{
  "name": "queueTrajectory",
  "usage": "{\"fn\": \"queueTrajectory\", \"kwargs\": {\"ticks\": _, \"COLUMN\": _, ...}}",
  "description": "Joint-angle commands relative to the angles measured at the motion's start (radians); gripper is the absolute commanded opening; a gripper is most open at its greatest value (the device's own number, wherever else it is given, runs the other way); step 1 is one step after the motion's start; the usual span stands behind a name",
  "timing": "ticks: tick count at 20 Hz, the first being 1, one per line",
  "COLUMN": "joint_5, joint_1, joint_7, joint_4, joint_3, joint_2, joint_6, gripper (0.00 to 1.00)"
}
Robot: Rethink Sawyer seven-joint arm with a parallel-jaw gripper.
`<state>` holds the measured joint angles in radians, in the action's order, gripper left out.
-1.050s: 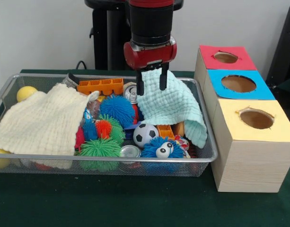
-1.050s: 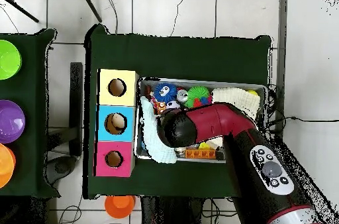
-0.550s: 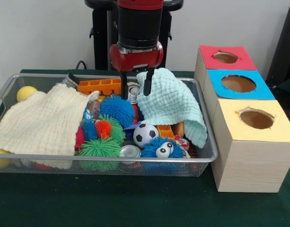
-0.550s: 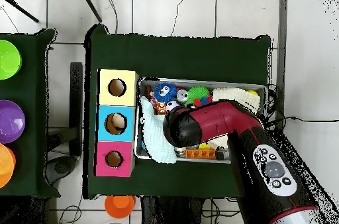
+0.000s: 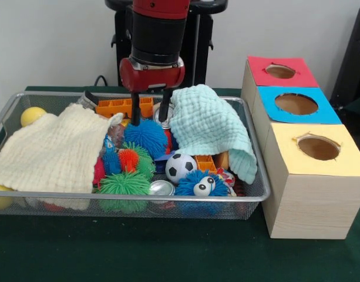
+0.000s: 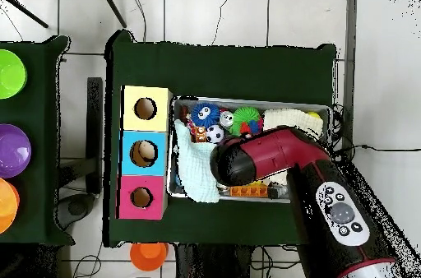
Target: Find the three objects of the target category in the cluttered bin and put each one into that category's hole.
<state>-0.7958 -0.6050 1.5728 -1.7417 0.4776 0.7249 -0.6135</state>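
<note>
Two parted fingers of the gripper (image 5: 150,118) hang empty over the bin (image 5: 257,194); a blue spiky ball (image 5: 145,136) sits directly beneath; the boxes' holes (image 5: 296,104) lie off toward the picture's right.

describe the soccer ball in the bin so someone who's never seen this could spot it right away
Start at the wire mesh bin beside the three wooden boxes, and look toward its front edge, just left of the draped mint-green cloth. There sits the small black-and-white soccer ball, above a blue spiky toy with googly eyes. It is the only smooth patterned ball among fuzzy spiky ones.
</note>
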Motion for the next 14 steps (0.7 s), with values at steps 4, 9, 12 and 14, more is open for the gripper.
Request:
{"fn": "queueTrajectory", "kwargs": {"ticks": 4, "joint_5": -0.120, "joint_1": 0.032, "joint_7": -0.036, "joint_4": 0.089, "joint_3": -0.063, "joint_2": -0.054, "joint_6": -0.002, "gripper": 1.00}}
{"fn": "queueTrajectory", "kwargs": {"ticks": 9, "joint_5": -0.142, "joint_1": 0.045, "joint_7": -0.015, "joint_4": 0.092, "joint_3": -0.073, "joint_2": -0.055, "joint_6": 0.024, "gripper": 1.00}}
{"fn": "queueTrajectory", "kwargs": {"ticks": 12, "joint_5": -0.163, "joint_1": 0.055, "joint_7": 0.004, "joint_4": 0.095, "joint_3": -0.084, "joint_2": -0.060, "joint_6": 0.042, "gripper": 1.00}}
{"fn": "queueTrajectory", "kwargs": {"ticks": 14, "joint_5": -0.178, "joint_1": 0.062, "joint_7": 0.015, "joint_4": 0.099, "joint_3": -0.094, "joint_2": -0.066, "joint_6": 0.052, "gripper": 1.00}}
